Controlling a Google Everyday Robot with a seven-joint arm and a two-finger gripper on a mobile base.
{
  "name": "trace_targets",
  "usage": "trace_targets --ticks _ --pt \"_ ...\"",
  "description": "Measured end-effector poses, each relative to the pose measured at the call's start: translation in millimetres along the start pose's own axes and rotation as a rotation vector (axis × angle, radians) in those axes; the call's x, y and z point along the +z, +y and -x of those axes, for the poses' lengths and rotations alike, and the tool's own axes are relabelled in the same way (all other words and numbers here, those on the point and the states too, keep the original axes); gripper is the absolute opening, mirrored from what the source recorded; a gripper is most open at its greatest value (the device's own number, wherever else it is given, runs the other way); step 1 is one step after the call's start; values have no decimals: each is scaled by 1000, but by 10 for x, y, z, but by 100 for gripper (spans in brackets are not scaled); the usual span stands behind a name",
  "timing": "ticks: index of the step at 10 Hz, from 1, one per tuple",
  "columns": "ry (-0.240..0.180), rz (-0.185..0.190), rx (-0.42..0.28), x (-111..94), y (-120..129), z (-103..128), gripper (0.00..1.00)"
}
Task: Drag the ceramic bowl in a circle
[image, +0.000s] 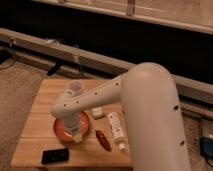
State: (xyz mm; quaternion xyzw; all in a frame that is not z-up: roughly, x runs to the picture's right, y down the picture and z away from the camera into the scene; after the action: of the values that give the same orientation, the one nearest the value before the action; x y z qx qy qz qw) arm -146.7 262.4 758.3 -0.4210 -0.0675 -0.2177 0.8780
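The ceramic bowl (64, 130) is wide, shallow and orange-red. It sits on the wooden table (42, 107) at the front left, partly hidden by my arm. My gripper (75, 135) reaches down into the bowl at its right side, at or on the rim. The white arm (145, 100) sweeps in from the right and covers much of the table's right half.
A small translucent cup (75, 89) stands behind the bowl. A black flat object (55, 156) lies at the front edge. A small white block (97, 113), a white tube-like object (116, 127) and a dark red item (103, 140) lie right of the bowl. A rail and dark wall run behind.
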Motion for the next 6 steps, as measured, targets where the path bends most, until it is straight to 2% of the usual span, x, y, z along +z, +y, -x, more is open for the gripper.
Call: trace_targets --ticks 2,6 --pt "16 -9 18 -109 -167 -106 0" --pt "49 -14 -27 -253 -607 167 0"
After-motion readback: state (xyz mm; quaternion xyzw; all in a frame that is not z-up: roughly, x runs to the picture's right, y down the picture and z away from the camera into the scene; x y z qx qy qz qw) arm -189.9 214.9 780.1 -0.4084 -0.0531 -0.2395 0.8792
